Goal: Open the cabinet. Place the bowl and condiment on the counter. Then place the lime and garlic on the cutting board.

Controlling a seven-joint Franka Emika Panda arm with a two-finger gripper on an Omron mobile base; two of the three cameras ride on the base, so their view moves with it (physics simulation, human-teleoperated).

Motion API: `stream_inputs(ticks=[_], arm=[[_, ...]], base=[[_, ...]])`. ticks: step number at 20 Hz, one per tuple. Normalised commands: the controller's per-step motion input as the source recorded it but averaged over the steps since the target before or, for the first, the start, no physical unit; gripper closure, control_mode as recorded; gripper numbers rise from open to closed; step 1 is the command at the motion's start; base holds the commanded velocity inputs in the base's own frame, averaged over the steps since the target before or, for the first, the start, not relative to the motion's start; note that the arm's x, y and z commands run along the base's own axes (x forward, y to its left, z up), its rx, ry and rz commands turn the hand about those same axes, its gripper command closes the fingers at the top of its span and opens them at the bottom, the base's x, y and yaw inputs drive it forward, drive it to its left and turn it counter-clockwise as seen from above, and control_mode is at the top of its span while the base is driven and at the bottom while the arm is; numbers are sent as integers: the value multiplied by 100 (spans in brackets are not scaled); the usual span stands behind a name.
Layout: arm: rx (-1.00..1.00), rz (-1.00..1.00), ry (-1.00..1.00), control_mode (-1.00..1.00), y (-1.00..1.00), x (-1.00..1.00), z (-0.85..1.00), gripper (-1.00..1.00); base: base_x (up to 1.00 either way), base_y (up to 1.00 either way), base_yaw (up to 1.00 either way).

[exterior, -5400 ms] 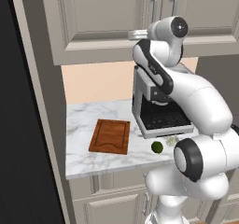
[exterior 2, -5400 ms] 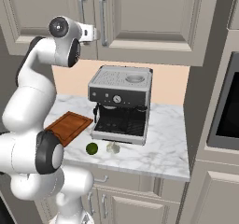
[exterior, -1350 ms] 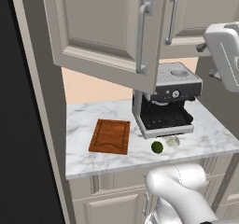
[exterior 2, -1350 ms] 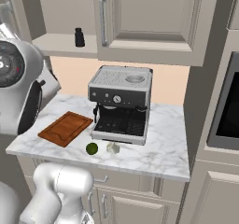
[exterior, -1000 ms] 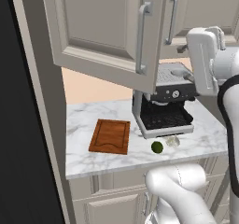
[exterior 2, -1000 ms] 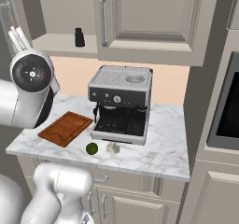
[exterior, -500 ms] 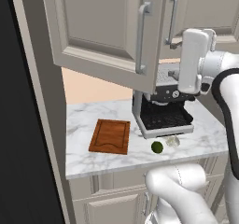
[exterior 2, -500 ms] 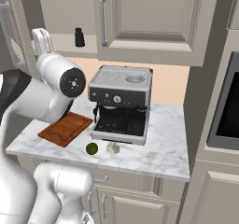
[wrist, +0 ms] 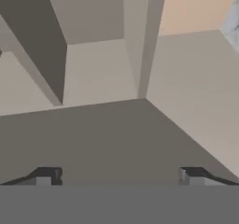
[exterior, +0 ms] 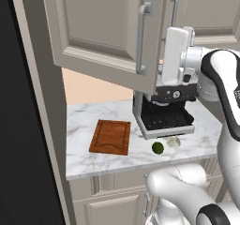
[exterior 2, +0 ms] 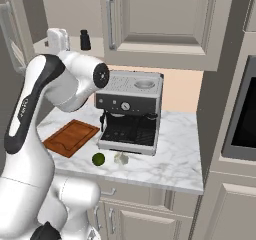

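Pincer (wrist: 116, 174) spread wide, empty, raised in front of open cabinet (exterior: 108, 32); bowl hidden. Condiment (exterior 2: 85, 39) on cabinet floor. Lime (exterior: 158, 147) beside garlic (exterior: 173, 141), near coffee machine (exterior 2: 131, 113); cutting board (exterior: 111, 137) left on counter (exterior: 93, 158)

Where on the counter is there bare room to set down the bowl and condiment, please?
The widest free patch of counter lies right of the coffee machine, up to the tall cabinet. A narrower bare strip runs behind the cutting board. It is crowded in front of the machine, where the lime and garlic sit.
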Motion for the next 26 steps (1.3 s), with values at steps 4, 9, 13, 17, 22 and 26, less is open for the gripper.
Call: stream_inputs(ticks=[4,9,13,17,22,26], arm=[[2,23,6,-100,28,36,0,-100],[0,20,1,-100,46,-26,1,-100],[0,22,0,-100,39,-63,9,-100],[0,21,4,-100,50,-47,5,-100],[0,14,10,-100,96,14,-13,-100],[0,6,12,-100,100,34,-6,-100]], base=[[0,0,0],[0,0,0],[0,0,0],[0,0,0],[0,0,0],[0,0,0]])
